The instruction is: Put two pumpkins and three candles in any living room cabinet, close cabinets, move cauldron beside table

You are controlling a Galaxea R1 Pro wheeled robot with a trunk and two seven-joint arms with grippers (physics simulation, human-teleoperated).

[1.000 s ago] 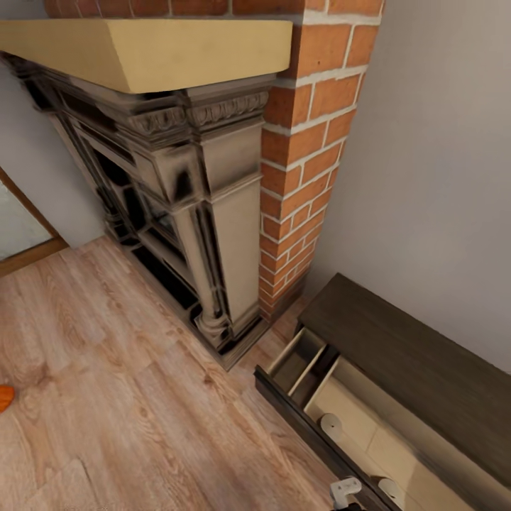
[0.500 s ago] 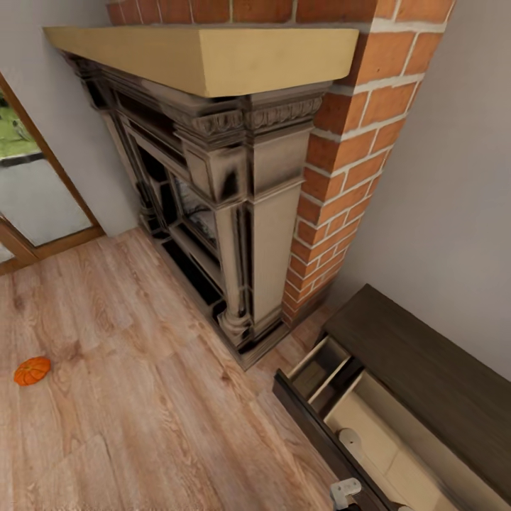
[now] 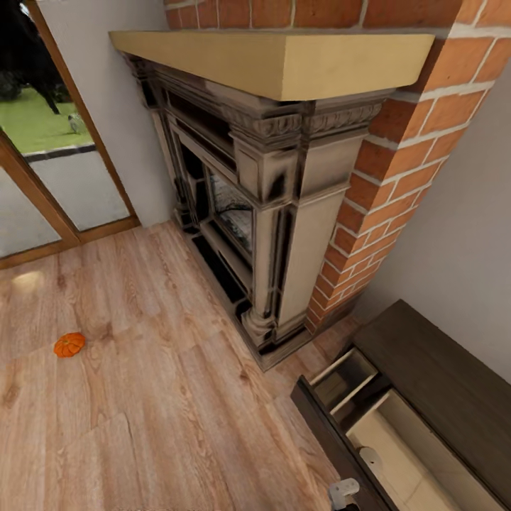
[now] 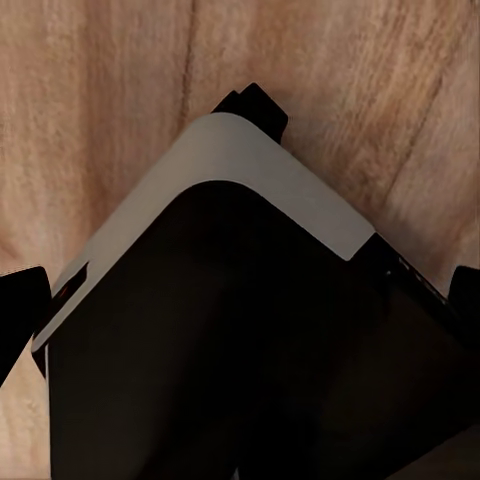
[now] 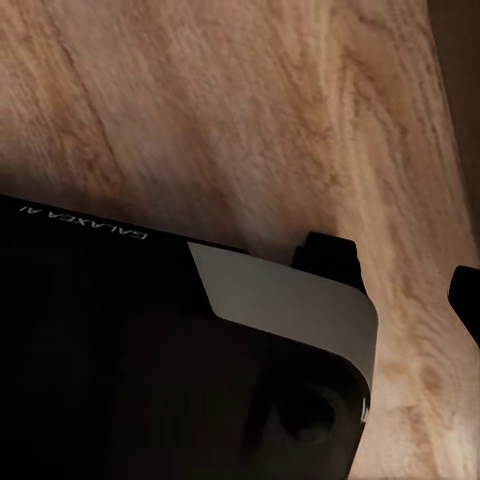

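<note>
One pumpkin (image 3: pixel 69 344) lies alone on the plank floor (image 3: pixel 163 397) at the head view's left, well apart from everything else, with bare boards all around it. Past it, a wood-framed glass door (image 3: pixel 50 177) shows grass outside. The ornate dark fireplace (image 3: pixel 262 213) stands under a pale yellow mantel (image 3: pixel 284 60), its base jutting onto the floor, with the red brick chimney (image 3: pixel 397 163) behind it.

At lower right the long dark cabinet (image 3: pixel 440 383) runs along the wall, close beside the fireplace's base with only a narrow strip of floor between them. Its drawer (image 3: pixel 333 440) is pulled out into the room, and its dark front edge takes up floor space there. The small divided compartment nearest the fireplace looks bare; in the larger pale one a round pale object (image 3: pixel 370 458) stands, too small to identify.

Compared with a second ago, the whole view has swung left: the pumpkin was then only a sliver at the left edge, and the door has come into sight.

A small pale robot part (image 3: pixel 343 490) shows at the bottom edge. In the wrist views, dark robot housing hangs over floorboards; whether either gripper's fingers are spread or closed cannot be told
</note>
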